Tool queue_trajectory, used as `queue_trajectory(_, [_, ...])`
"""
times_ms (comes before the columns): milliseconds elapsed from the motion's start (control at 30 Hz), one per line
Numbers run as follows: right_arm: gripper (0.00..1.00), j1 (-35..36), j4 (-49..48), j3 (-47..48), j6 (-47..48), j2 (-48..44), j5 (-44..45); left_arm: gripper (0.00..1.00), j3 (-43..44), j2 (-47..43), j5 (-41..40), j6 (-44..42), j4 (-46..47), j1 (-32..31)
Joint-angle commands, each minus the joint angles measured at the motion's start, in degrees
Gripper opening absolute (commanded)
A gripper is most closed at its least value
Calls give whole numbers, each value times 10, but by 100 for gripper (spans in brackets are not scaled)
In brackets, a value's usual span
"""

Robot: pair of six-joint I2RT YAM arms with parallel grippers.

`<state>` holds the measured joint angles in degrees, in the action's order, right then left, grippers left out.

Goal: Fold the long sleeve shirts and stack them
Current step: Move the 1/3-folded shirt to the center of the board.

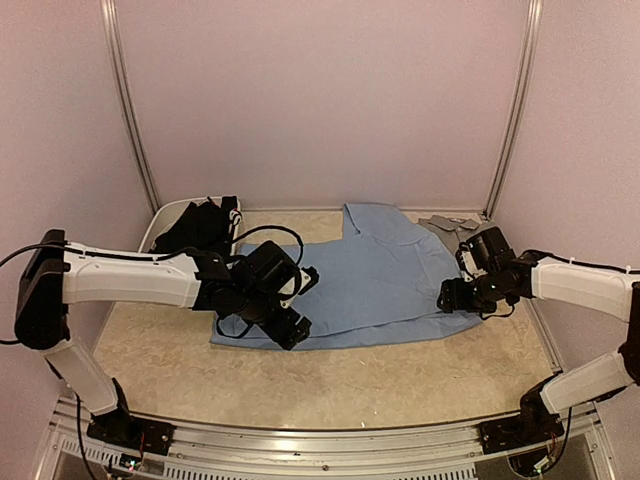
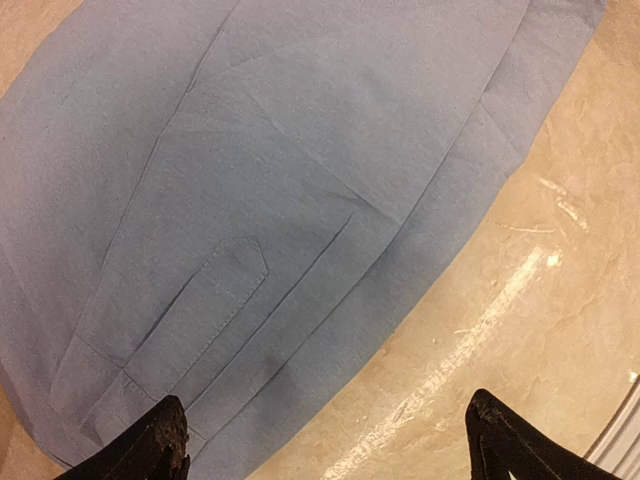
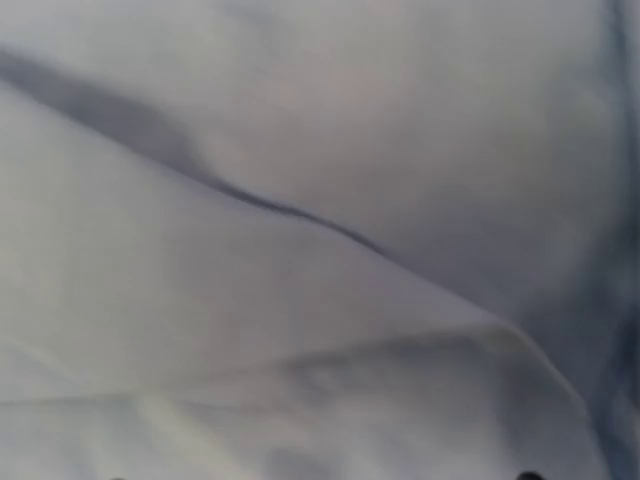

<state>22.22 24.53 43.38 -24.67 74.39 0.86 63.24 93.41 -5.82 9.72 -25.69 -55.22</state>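
1. The light blue shirt (image 1: 370,280) lies flat in the middle of the worktop (image 1: 350,385), with a sleeve folded across the body. The black shirt (image 1: 195,228) is heaped at the far left in a white tub (image 1: 165,215). The grey shirt (image 1: 445,222) sits at the far right, just behind the blue one.
2. The left pincer (image 2: 325,445) is spread and holds nothing. It hangs over the shirt's near edge, one finger (image 2: 150,445) above cloth and the other above bare worktop.
3. The right pincer (image 1: 450,297) is at the shirt's right edge. Cloth fills the wrist view, but the pincer is spread.
4. Risk: the left pincer closes on the top layer only, because the folded sleeve (image 2: 215,290) and the body overlap here. The fold would then peel apart.
5. Risk: it closes too far out and meets worktop, missing the hem altogether.
6. Risk: the two sides lift unevenly. If the right side has no real hold, the shirt skews or drags and the crease goes crooked.
7. Risk: a wide sweep to the far right could catch the grey shirt, since the two lie close together.
8. Likely step: grasping the edges for the next fold; stacking is not yet started.
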Motion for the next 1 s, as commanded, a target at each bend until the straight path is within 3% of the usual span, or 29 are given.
queue_trajectory(0, [81,-30,63,-6,-54,-4,60,90,14,56,-126,-105,-111,-11])
queue_trajectory(100, [79,-66,43,-21,-60,9,-6,89,9,70,-127,-136,-120,-11])
queue_trajectory(433, [78,-78,60,-52,-99,-16,17,85,-36,73,-158,-169,-114,-21])
queue_trajectory(567, [74,-108,26,-89,-103,-32,-32,72,-33,79,-156,-177,-106,-10])
queue_trajectory(767, [63,-118,-20,-111,-109,-20,-72,42,-17,111,-146,-179,-119,0])
queue_trajectory(900, [51,-119,-72,-126,-116,-11,-92,30,-12,128,-129,-178,-128,-18])
queue_trajectory(967, [41,-119,-88,-125,-119,-2,-94,23,-10,135,-127,-178,-135,-30])
